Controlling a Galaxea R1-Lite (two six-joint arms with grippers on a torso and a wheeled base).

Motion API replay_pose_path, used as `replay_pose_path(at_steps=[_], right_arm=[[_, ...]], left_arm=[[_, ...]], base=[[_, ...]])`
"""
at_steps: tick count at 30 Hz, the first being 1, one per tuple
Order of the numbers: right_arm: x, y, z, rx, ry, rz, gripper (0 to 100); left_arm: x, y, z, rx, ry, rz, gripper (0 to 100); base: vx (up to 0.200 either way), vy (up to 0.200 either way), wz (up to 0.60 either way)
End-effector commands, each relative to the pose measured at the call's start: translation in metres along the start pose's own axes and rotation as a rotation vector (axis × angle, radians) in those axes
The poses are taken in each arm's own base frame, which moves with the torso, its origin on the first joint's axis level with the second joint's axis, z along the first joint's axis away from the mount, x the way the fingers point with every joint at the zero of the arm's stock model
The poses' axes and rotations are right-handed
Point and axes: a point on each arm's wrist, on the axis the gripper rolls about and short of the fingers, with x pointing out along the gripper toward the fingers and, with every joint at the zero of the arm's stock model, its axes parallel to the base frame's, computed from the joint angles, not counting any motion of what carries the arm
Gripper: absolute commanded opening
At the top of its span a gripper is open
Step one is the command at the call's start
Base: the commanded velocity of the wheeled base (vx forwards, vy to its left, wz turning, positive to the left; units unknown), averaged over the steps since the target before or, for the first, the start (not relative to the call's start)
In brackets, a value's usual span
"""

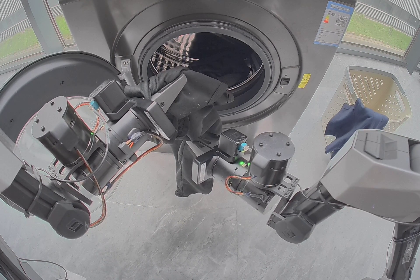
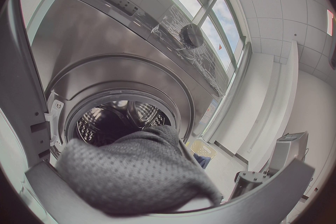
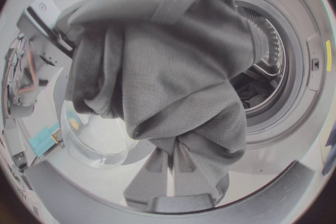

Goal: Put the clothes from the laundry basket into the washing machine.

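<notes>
Two claws share one black garment [image 1: 197,106] right at the washer [image 1: 280,22] mouth! The left claw [image 1: 177,86] grips its top, up by the opening. The right claw [image 3: 173,151] pinches the hanging tail, lower and nearer, likely to keep it off the ground and feed it in whole. The door [image 1: 52,75] stands open on the left. Far right, the basket [image 1: 396,92] sits on the grey floor [image 1: 175,232], a blue cloth [image 1: 354,119] draped in it. Windows [image 1: 385,29] behind show grass.

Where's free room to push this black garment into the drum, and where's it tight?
Free: upper right of the drum opening, between black garment and door seal; also the floor under the arms. Crowded: lower left, where left gripper and right gripper clamp the garment.
</notes>
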Motion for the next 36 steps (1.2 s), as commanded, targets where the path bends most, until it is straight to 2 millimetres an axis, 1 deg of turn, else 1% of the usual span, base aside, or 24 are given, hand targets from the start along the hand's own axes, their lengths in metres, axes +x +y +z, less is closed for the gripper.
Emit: replay_pose_path(at_steps=[1,3,4,6,9,15,19,23,24,27,30,34,36], right_arm=[[-0.027,0.001,0.025,0.000,-0.005,0.004,0],[-0.035,0.000,0.026,-0.003,0.010,0.001,0],[-0.036,0.000,0.026,-0.003,0.011,0.001,0],[-0.046,-0.002,0.025,-0.004,0.038,-0.003,0],[-0.053,-0.002,0.022,-0.005,0.060,-0.003,0],[-0.056,-0.002,0.018,-0.006,0.054,-0.001,0],[-0.053,-0.002,0.014,-0.005,0.059,-0.002,0],[-0.050,-0.001,0.017,-0.005,0.044,0.003,0],[-0.050,0.000,0.017,-0.005,0.041,0.006,100],[-0.049,0.002,0.016,-0.005,0.044,0.009,100],[-0.048,-0.003,0.010,-0.007,0.066,-0.005,100],[-0.047,-0.009,0.009,-0.010,0.069,-0.021,100],[-0.046,-0.006,0.008,-0.014,0.067,-0.013,100]], left_arm=[[0.000,0.001,0.000,0.001,-0.002,0.002,0],[0.001,0.001,0.001,0.001,-0.004,0.002,0],[0.001,0.001,0.001,0.001,-0.005,0.001,0],[0.001,0.001,0.002,0.001,-0.009,0.004,0],[0.001,0.001,0.002,0.001,-0.012,0.012,0],[0.002,0.000,0.001,0.000,-0.012,0.012,0],[0.001,0.000,0.004,0.001,-0.019,0.010,0],[0.001,-0.001,0.004,0.001,-0.019,0.009,0],[0.001,-0.001,0.003,0.000,-0.017,0.009,0],[0.001,-0.001,0.004,0.001,-0.019,0.009,0],[0.002,-0.001,0.005,0.001,-0.025,0.007,0],[0.002,-0.001,0.005,0.001,-0.025,0.007,0],[0.002,-0.001,0.005,0.001,-0.023,0.008,0]], base=[[0.000,0.000,0.00],[0.000,0.000,0.00],[0.000,0.000,0.00],[0.000,0.000,0.00],[0.000,0.000,0.00],[0.000,0.000,0.00],[0.000,0.000,0.00],[0.000,0.000,0.00],[0.000,0.000,0.00],[0.000,0.000,0.00],[0.000,0.000,0.00],[0.000,0.000,0.00],[0.000,0.000,0.00]])
